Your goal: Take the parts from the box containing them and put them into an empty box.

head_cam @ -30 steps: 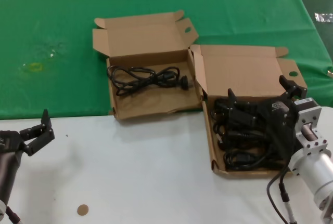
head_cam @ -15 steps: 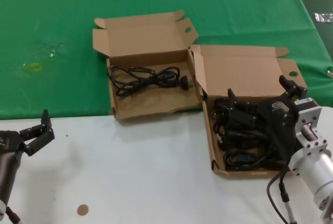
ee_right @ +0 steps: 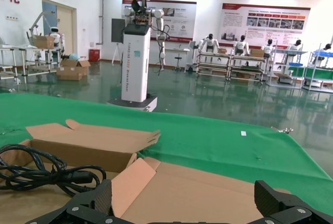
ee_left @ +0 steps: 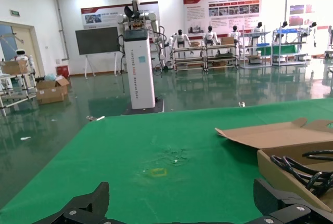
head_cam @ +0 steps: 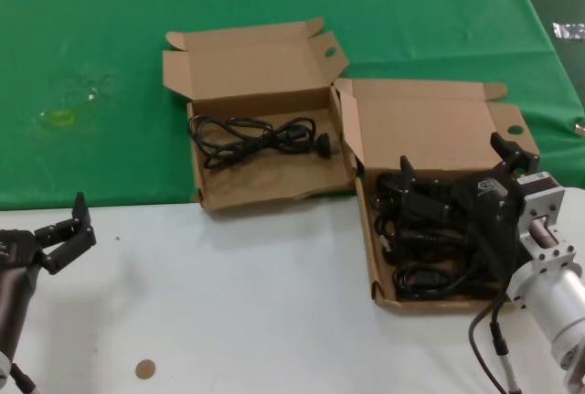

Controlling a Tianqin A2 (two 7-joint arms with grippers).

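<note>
Left gripper [head_cam: 71, 227]: parked low over the white tabletop [head_cam: 238, 303], fingers spread wide, holding nothing.
Wider shallow brown cardboard box [head_cam: 265, 188]: on the green cloth [head_cam: 110, 56], lid hinged back; one coiled black power cord [head_cam: 256, 135] lies inside it.
Longer shallow brown cardboard box [head_cam: 377, 266]: just beside the wider one, on its right, lid up; its tray holds a pile of black coiled cords [head_cam: 416, 248].
Right gripper [head_cam: 454, 173]: hangs over that pile, fingers wide apart, gripping nothing.
</note>
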